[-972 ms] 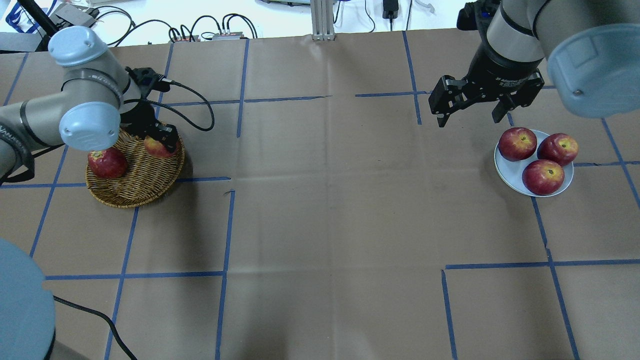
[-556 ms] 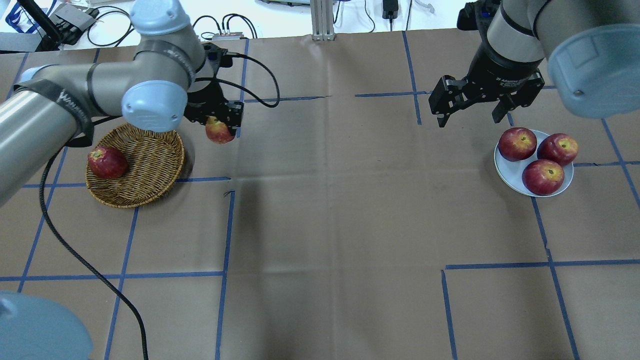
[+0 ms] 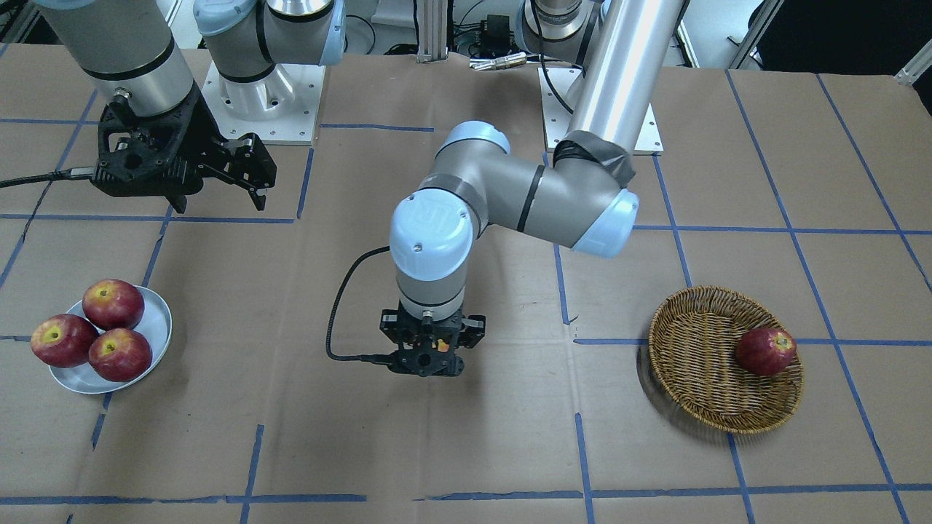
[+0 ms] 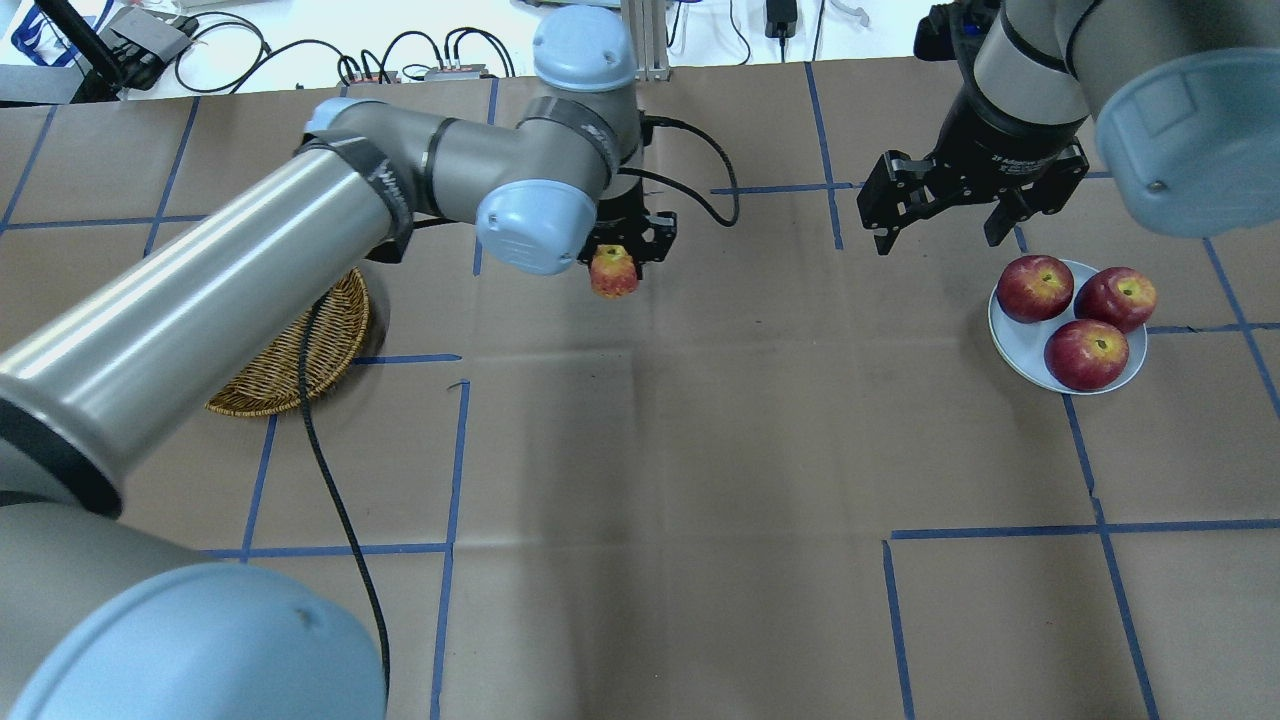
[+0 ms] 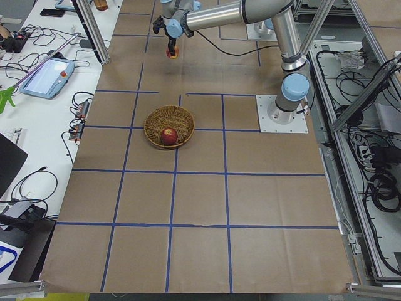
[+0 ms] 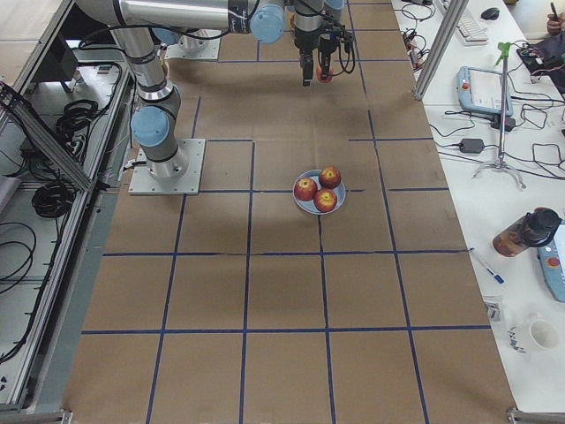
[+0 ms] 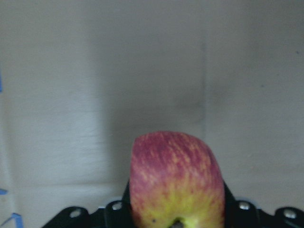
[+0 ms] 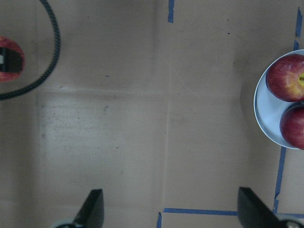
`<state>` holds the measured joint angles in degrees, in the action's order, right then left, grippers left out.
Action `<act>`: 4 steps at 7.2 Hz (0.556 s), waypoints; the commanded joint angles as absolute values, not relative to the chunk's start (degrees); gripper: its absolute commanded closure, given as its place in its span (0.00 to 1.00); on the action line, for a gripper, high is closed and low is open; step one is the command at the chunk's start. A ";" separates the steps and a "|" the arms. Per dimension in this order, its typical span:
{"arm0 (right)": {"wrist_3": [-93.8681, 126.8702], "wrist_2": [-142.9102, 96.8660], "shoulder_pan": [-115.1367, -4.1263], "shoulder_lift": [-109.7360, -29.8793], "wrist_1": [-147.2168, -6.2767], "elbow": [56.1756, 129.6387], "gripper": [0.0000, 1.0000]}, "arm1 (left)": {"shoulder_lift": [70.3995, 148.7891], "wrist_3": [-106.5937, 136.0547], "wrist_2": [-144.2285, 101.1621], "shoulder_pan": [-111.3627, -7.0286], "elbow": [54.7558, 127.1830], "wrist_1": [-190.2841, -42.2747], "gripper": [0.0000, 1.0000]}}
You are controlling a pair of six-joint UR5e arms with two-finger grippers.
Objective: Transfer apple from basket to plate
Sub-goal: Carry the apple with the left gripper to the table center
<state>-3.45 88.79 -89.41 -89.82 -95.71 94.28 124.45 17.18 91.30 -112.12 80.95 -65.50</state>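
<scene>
My left gripper (image 4: 618, 262) is shut on the apple (image 4: 614, 273), a light red apple with yellow patches, and holds it above the bare table middle, right of the basket. The apple is at the lower middle of the left wrist view (image 7: 175, 183). The wicker basket (image 3: 699, 386) holds one darker red apple (image 3: 764, 351); in the overhead view my left arm hides most of the basket (image 4: 300, 370). The pale plate (image 4: 1006, 338) at the right holds three red apples. My right gripper (image 4: 940, 240) is open and empty, hovering just behind and left of the plate.
The table is brown paper with blue tape grid lines. The left arm's black cable (image 4: 330, 500) trails over the table near the basket. Cables and equipment lie beyond the far edge (image 4: 400, 50). The right wrist view shows the plate's edge (image 8: 264, 107).
My left gripper lifted the apple out of the basket and carried it right, to the table's middle. The right arm and the plate's apples have not moved.
</scene>
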 commanded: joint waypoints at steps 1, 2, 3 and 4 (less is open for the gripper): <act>-3.43 88.77 -89.38 -89.82 -95.71 94.31 0.00 | 126.30 18.19 91.14 -114.17 82.16 -65.30 0.58; -3.51 88.77 -89.38 -89.82 -95.71 94.31 0.00 | 126.56 18.28 91.14 -114.08 83.22 -64.95 0.58; -3.43 88.77 -89.38 -89.82 -95.71 94.31 0.00 | 126.48 18.37 90.97 -114.00 84.28 -64.86 0.58; -3.43 88.77 -89.38 -89.82 -95.71 94.31 0.00 | 126.56 18.37 90.27 -113.82 84.55 -64.86 0.58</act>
